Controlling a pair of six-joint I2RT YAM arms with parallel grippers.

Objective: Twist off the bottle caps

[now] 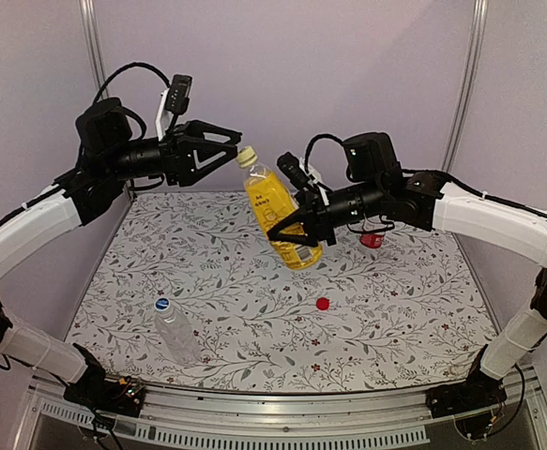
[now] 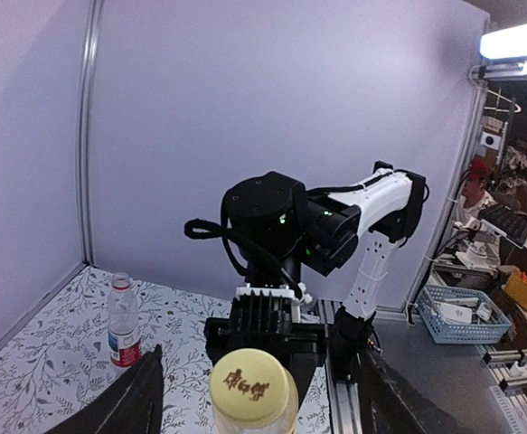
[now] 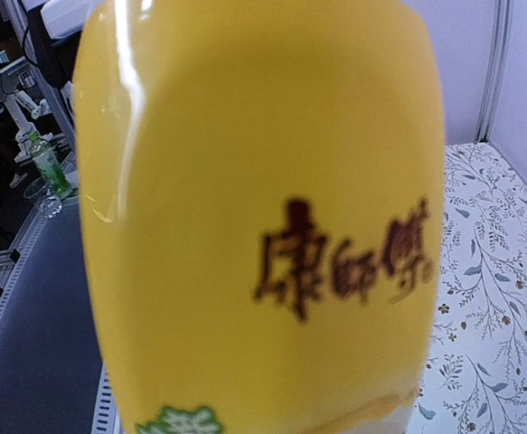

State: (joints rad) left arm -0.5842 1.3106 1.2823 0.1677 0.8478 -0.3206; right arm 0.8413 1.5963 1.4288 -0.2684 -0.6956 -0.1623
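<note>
My right gripper [image 1: 298, 234] is shut on the yellow-orange bottle [image 1: 278, 216] and holds it tilted in the air above the table's middle. This bottle fills the right wrist view [image 3: 263, 226] and hides the fingers there. Its yellow cap [image 1: 246, 157] is on the neck and points at my left gripper [image 1: 229, 147]. That gripper is open, with the cap [image 2: 254, 389] between its two dark fingers [image 2: 132, 398], apart from both. A loose red cap [image 1: 323, 303] lies on the table. The clear bottle [image 1: 177, 333] wears its blue cap [image 1: 162, 305].
The red-label bottle [image 1: 372, 239] stands at the back right, behind the right arm, and shows uncapped in the left wrist view [image 2: 123, 321]. Grey walls and metal posts bound the flowered table [image 1: 414, 309]. A metal rail runs along the near edge.
</note>
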